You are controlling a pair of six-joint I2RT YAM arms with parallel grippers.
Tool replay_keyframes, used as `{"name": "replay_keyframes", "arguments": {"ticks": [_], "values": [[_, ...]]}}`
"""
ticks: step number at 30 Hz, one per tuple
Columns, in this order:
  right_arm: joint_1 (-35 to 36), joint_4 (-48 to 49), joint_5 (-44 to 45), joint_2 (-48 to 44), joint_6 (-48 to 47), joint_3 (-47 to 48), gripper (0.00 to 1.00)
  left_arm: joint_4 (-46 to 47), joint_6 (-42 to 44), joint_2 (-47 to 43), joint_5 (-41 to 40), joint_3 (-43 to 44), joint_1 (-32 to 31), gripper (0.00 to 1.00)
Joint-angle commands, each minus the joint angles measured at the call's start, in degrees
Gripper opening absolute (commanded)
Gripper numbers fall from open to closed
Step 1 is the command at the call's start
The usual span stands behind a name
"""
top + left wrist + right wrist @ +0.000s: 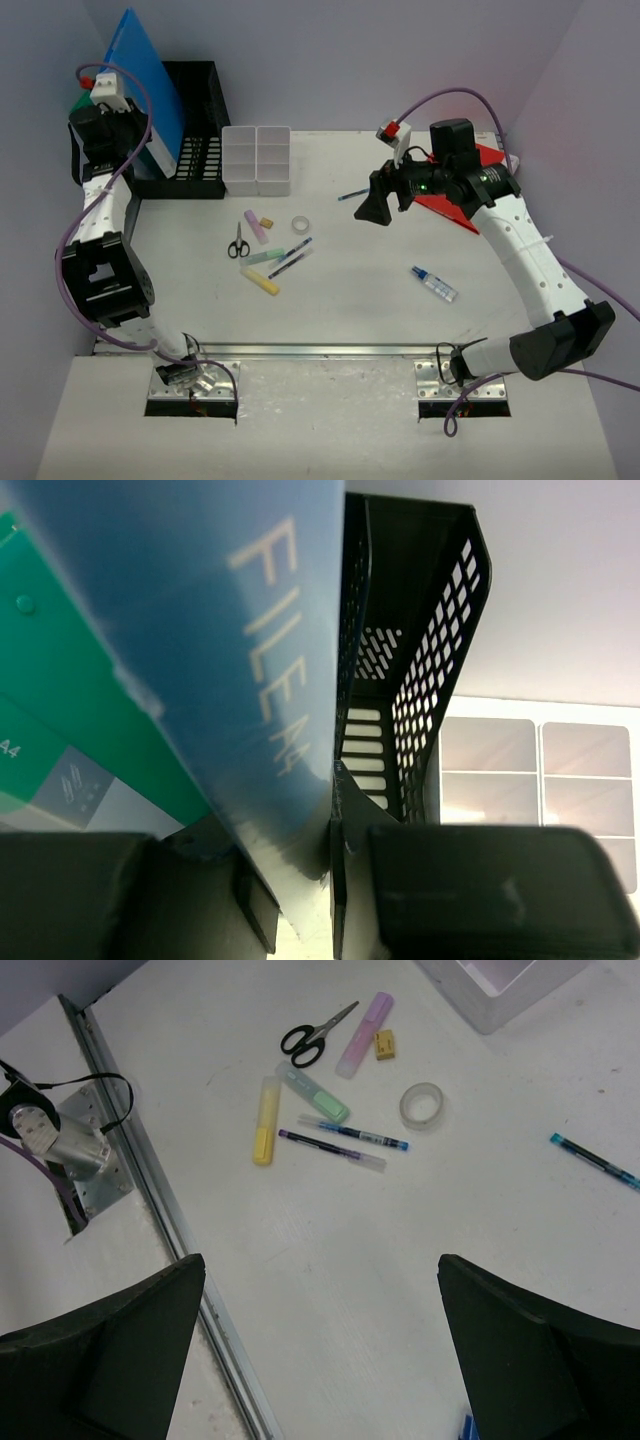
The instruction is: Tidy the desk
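Noting left gripper pinched shut on folder at rack, 10 o'clock of desk below, right gripper gaping empty over its 2 o'clock; risk of folder snagging rack wall, slipping free.

Top external camera looked steeply down from behind, covering the whole desk. Left wrist camera sat close against the blue file folder, facing the black mesh rack. Right wrist looked down from higher; I matched its scissors in the top view.
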Motion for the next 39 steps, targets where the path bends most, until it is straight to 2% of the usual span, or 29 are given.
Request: {"name": "replay_keyframes", "arguments": {"ticks": [1, 7, 12, 19, 29, 39], "values": [[0.2, 2.8, -0.6, -1.7, -0.8, -0.7, 0.99, 10.9, -0.2, -3.1, 0.0, 0.4, 0.8, 0.0], [0.2, 3.0, -0.6, -1.1, -0.8, -0.8, 0.99, 13.0, -0.3, -0.3, 0.7, 1.4, 0.6, 0.0], [0.2, 3.0, -0.8, -0.3, -0.7, -0.8, 0.99, 17.2, -0.5, 1.5, 4.3, 0.0, 0.5, 0.0], [0.2, 2.6, -1.1, 0.5, -0.6, -0.8, 0.99, 24.3, 0.5, 4.4, 12.0, -4.8, 0.2, 0.0], [0.2, 2.7, -2.0, 0.5, -0.8, -3.0, 0.99, 37.5, 2.4, 6.5, 17.2, -14.2, 0.2, 0.0], [0.2, 2.7, -2.5, 1.1, -0.7, -3.2, 0.99, 36.1, 5.1, 8.4, 17.6, -14.6, 0.2, 0.0]]}}
